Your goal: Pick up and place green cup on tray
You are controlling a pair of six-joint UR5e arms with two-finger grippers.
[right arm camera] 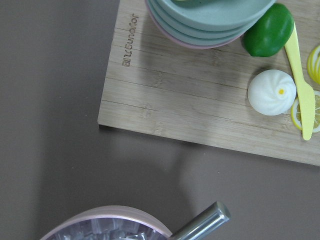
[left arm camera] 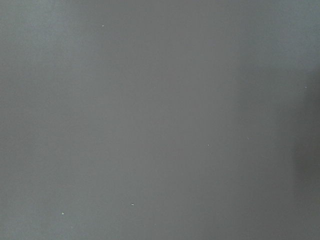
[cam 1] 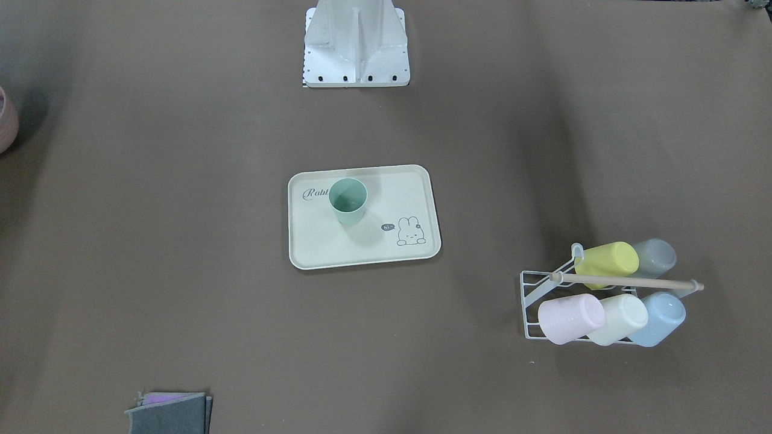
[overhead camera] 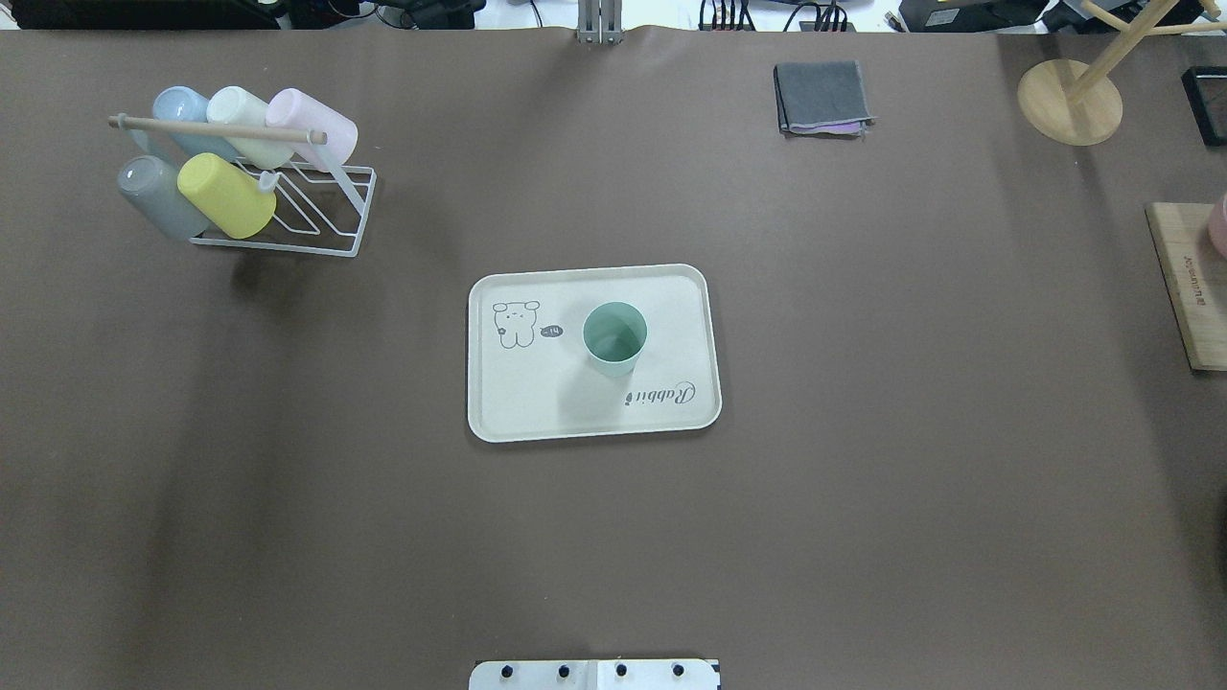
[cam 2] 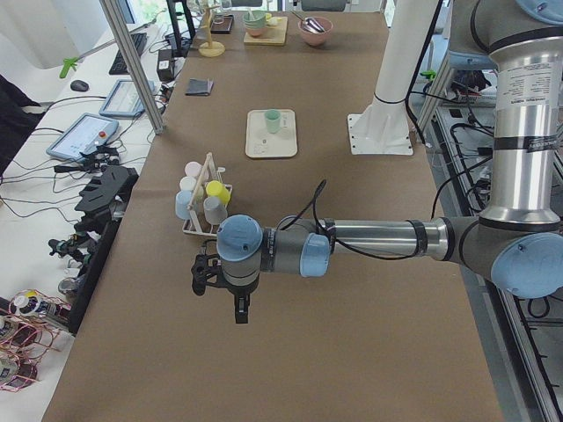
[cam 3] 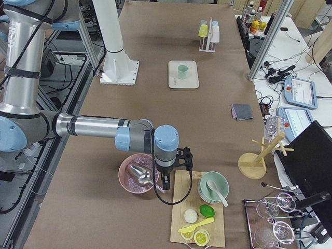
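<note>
The green cup (cam 1: 348, 201) stands upright on the cream tray (cam 1: 386, 250), by the end of its "Rabbit" script. Both show at the table's middle in the overhead view: the cup (overhead camera: 614, 337) and the tray (overhead camera: 518, 398). No gripper is near them. My left gripper (cam 2: 239, 311) hangs over bare table at the near end in the exterior left view, far from the cup (cam 2: 273, 120). My right gripper (cam 3: 165, 182) hangs by a pink bowl (cam 3: 139, 174) in the exterior right view. I cannot tell whether either is open or shut.
A white wire rack (overhead camera: 288, 206) holds several pastel cups, among them a yellow-green one (overhead camera: 225, 196). A folded grey cloth (overhead camera: 822, 98), a wooden stand (overhead camera: 1069, 101) and a wooden board (overhead camera: 1184, 287) with bowls and toy food (right arm camera: 272, 92) lie on the right.
</note>
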